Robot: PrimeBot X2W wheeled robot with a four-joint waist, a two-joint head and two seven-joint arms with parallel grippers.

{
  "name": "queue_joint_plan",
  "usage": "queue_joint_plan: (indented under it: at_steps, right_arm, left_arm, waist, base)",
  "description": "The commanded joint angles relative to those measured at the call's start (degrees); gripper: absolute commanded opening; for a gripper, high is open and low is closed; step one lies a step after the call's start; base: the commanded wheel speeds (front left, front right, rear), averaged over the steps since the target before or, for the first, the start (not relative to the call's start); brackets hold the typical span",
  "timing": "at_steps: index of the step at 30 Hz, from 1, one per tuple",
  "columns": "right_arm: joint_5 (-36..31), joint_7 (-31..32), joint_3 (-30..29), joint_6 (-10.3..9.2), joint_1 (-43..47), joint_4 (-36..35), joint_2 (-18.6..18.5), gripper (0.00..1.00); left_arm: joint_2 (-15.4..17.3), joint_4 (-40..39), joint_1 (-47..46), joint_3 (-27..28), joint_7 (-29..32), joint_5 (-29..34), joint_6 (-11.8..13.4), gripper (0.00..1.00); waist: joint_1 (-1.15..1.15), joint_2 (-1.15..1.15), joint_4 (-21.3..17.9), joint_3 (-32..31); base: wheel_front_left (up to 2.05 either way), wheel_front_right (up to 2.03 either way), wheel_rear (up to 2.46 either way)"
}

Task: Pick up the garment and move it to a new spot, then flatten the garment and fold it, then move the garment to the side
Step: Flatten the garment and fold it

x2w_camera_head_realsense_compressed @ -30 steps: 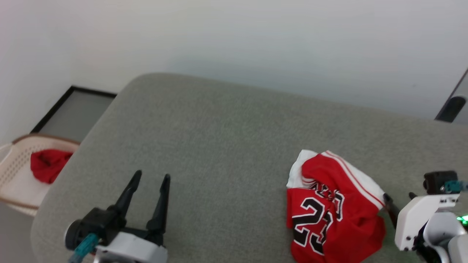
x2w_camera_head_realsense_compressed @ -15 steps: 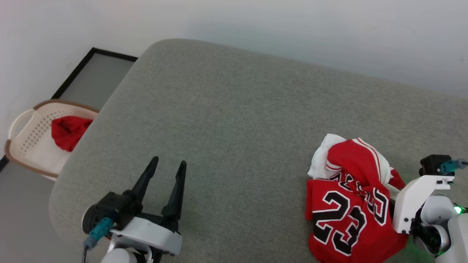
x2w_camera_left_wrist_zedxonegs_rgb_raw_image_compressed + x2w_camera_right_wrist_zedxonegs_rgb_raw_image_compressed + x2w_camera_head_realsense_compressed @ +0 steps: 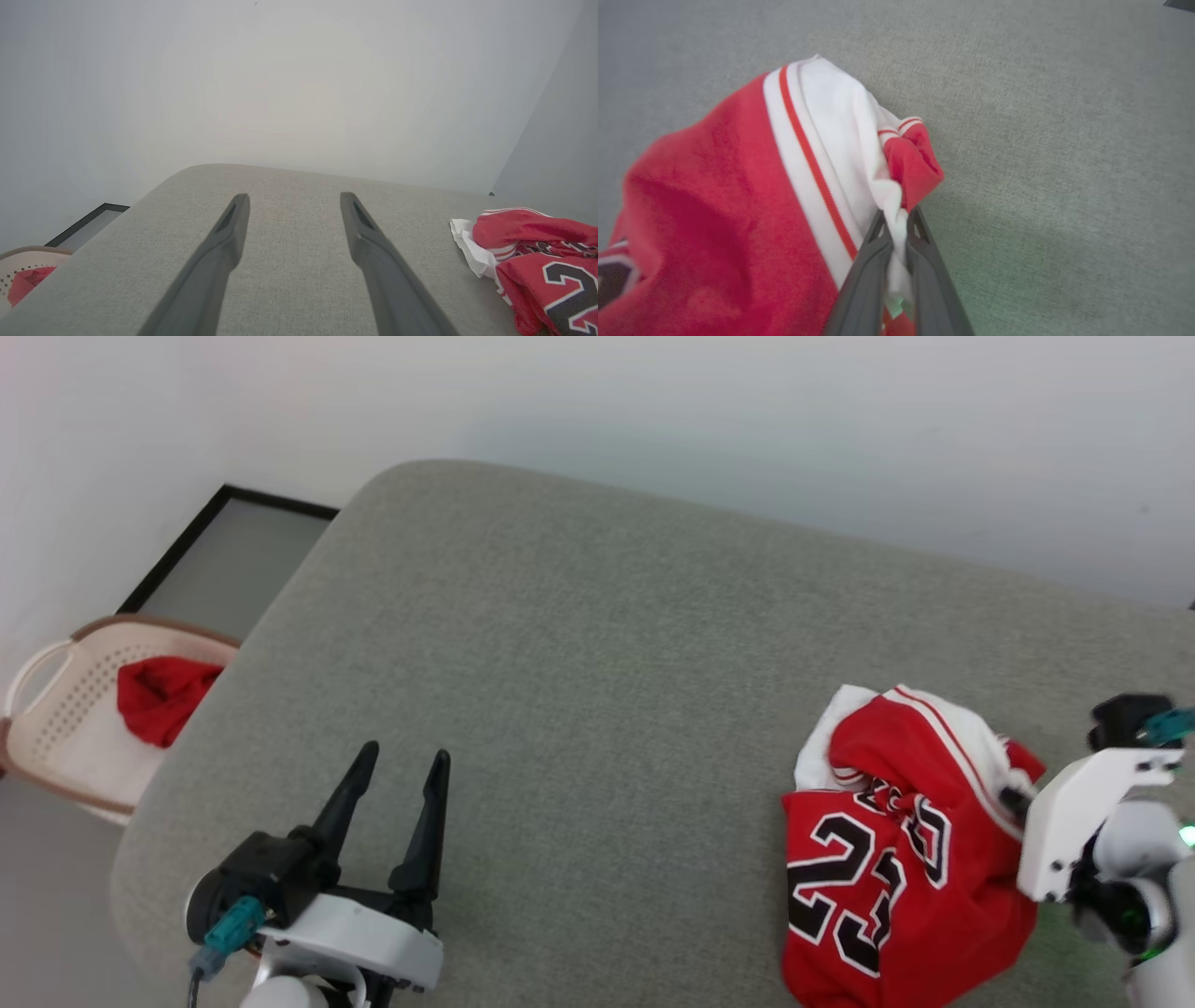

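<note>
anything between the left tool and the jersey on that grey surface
Nothing visible: bare grey surface lies between the left tool and the garment. The right tool is shut on its white edge.

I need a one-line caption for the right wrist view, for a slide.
Right gripper shut on a white fold of the red garment, on the grey surface.
</note>
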Motion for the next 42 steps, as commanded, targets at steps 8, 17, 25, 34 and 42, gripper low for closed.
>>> queue_joint_plan:
  at_steps: [8, 17, 25, 34, 42]
  right_arm:
    - [1.31, 2.25, -5.70, -0.08, 2.62, -7.08, -2.46, 0.00]
    - [-0.72, 2.63, -12.21, -0.07, 7.39, -3.34, -0.98, 0.02]
    - [-1.10, -0.72, -9.73, -0.07, 6.30, -2.63, -0.40, 1.00]
    - [-2.34, -15.83, -2.45, -0.07, 10.20, -12.10, -1.08, 1.00]
    - [-8.24, -32.32, 0.62, -0.07, 13.20, -16.15, 1.16, 1.00]
  left_arm:
    - [0.61, -0.70, 1.43, 0.45, -0.03, -0.52, -0.17, 1.00]
    - [0.22, -0.16, 0.60, -0.51, -0.03, -0.76, -0.17, 1.00]
    - [1.26, 1.37, -0.77, -2.05, -0.03, -3.44, -0.17, 1.00]
    - [4.28, 3.04, -4.07, -4.85, -0.03, -9.87, -0.17, 1.00]
    - [8.23, 4.90, -8.92, -9.86, 0.97, -16.12, -0.17, 1.00]
  waist:
    - [0.00, 0.00, -3.67, -2.55]
    - [0.00, 0.00, -5.04, -2.22]
    - [0.00, 0.00, -7.68, -2.82]
    - [0.00, 0.00, -14.00, -4.26]
    - [0.00, 0.00, -20.57, -4.68]
  base:
    - [0.00, 0.00, 0.00]
    - [0.00, 0.00, 0.00]
    - [0.00, 0.00, 0.00]
    - [0.00, 0.00, 0.00]
    - [0.00, 0.00, 0.00]
